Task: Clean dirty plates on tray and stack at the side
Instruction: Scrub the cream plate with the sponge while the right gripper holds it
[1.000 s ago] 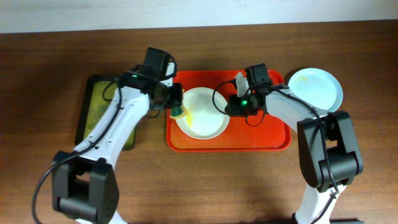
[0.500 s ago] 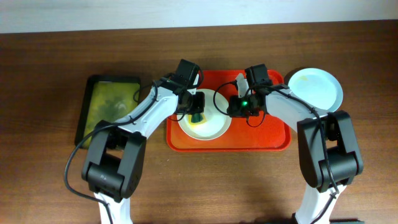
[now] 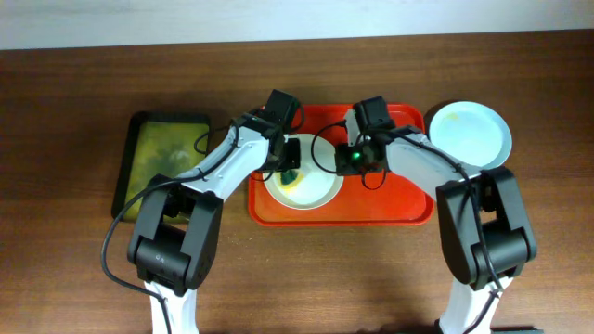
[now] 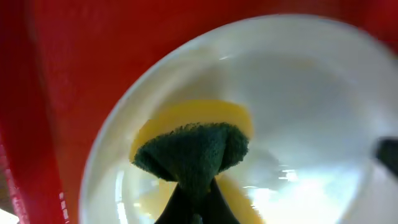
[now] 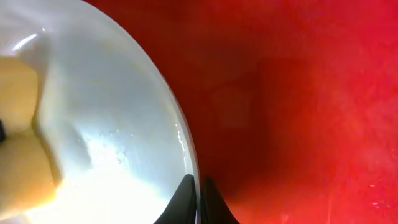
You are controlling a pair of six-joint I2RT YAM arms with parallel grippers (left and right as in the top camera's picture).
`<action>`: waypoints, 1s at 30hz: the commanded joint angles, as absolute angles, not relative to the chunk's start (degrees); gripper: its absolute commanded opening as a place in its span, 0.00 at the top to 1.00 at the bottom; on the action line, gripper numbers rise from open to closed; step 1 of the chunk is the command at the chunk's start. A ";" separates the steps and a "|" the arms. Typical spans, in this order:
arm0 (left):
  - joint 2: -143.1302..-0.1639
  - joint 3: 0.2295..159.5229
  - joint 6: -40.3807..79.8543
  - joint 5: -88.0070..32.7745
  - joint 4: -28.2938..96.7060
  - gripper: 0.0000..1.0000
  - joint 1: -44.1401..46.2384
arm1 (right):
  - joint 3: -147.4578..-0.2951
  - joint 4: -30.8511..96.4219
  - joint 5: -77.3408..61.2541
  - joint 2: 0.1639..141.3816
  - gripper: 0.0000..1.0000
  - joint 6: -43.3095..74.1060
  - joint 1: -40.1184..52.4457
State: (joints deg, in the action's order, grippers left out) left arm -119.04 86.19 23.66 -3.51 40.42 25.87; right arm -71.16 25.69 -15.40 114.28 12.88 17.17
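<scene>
Right wrist: end effector [image 5: 198, 194] pinches plate [image 5: 106, 124] rim

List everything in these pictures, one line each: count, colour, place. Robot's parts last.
red tray: one, red, table centre.
white plate: one, white smeared yellow, in red tray.
pale plate: one visible, blue-green, right of red tray.
black tray: one, holds yellow-green liquid, far left.
sponge: one, green-yellow, on white plate.
table: one, brown wood, underneath.
left hand: one, black, gripping sponge.
right hand: one, black, pinching white plate's rim.
</scene>
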 commanded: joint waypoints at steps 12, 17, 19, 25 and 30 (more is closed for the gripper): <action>-118.28 84.51 26.13 -4.58 39.48 1.00 29.85 | -71.70 26.37 -11.33 114.78 0.96 12.49 18.37; -118.28 79.22 26.11 2.92 38.46 1.00 29.85 | -71.70 26.35 -11.33 114.78 0.96 12.49 18.37; -118.28 77.91 26.06 8.10 38.65 1.00 29.85 | -71.70 26.46 -11.33 114.78 0.96 12.49 18.37; -115.94 81.17 25.10 19.51 42.78 1.00 28.67 | -71.70 26.74 -11.31 114.78 0.96 12.47 18.37; -112.16 84.09 24.82 12.36 40.07 1.00 28.27 | -71.70 26.70 -11.31 114.78 0.96 12.47 18.37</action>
